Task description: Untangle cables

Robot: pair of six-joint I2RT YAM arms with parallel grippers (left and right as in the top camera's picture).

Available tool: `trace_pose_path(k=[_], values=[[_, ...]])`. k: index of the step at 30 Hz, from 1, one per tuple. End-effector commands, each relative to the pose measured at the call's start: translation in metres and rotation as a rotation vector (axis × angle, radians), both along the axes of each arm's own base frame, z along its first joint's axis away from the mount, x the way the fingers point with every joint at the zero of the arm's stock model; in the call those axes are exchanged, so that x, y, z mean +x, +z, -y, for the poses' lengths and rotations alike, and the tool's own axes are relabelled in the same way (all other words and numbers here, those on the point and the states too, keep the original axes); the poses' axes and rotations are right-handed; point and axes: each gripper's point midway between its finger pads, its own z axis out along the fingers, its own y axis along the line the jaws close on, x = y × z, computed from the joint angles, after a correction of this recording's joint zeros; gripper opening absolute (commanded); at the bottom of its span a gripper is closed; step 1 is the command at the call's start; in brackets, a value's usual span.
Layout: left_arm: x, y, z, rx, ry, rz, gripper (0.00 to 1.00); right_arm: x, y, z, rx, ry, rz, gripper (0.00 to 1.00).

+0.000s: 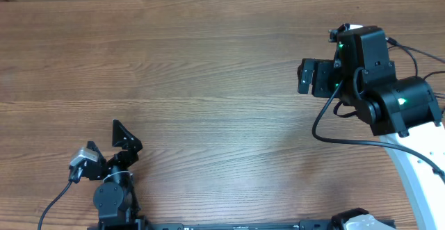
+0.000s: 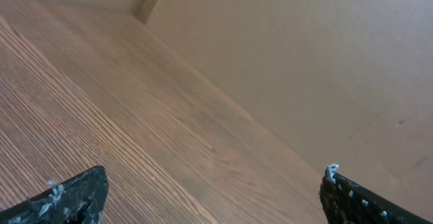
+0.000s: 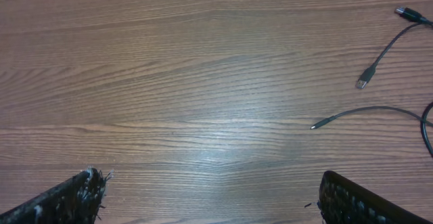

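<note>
Cables (image 3: pixel 325 122) seen in right wrist view, at its right side, and at right edge of overhead, lying flat on bench (image 3: pixel 169 82), clear of both tools. First cable (image 3: pixel 364 82): long axis diagonal, small plug pointing down-left, cord running up and to the right. Second cable (image 3: pixel 375 107): roughly horizontal, thin plug tip pointing left, cord running right, then curling down at picture edge. Third plug (image 3: pixel 408 13) in top right corner, pointing up-left, cord cut off by the frame. All three plug ends apart from one another. Cannot tell whether cords cross beyond the edge.

Bench: brown wood grain, lines running left-right in overhead, soft glare patch in right wrist view. Plain beige wall panel (image 2: pixel 304 61) standing along far edge of bench.

Right tool (image 3: pixel 210 200): spread wide, nothing between fingers, tips at the lower corners of its view, above bare wood, cables off to the right. At far right of bench in overhead.

Left tool (image 2: pixel 213 204): also spread wide, gripping nothing, angled toward far panel. At near left of bench in overhead, well apart from right tool.
</note>
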Motion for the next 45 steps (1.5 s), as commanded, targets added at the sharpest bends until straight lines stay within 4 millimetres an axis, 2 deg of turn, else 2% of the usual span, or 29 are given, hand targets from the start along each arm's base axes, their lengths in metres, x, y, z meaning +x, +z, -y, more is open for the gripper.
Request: trace_pose_path(k=[1,32,36,38,43,45], values=[[0.001,0.0,0.002,0.014,-0.016,0.0,1.0,-0.002,0.005,0.0,0.008,-0.001,0.019,1.0],[0.001,0.0,0.002,0.014,-0.016,0.0,1.0,-0.002,0.005,0.0,0.008,-0.001,0.019,1.0],[0.001,0.0,0.002,0.014,-0.016,0.0,1.0,-0.004,0.003,-0.01,0.065,0.013,-0.001,1.0],[0.001,0.0,0.002,0.014,-0.016,0.0,0.99,-0.001,0.012,-0.008,0.092,-0.027,0.037,1.0],[0.001,0.0,0.002,0.014,-0.016,0.0,1.0,0.016,0.05,-0.005,0.127,-0.036,0.311,1.0],[0.001,0.0,0.002,0.014,-0.016,0.0,1.0,0.015,0.054,-0.003,0.155,-0.038,0.401,1.0]])
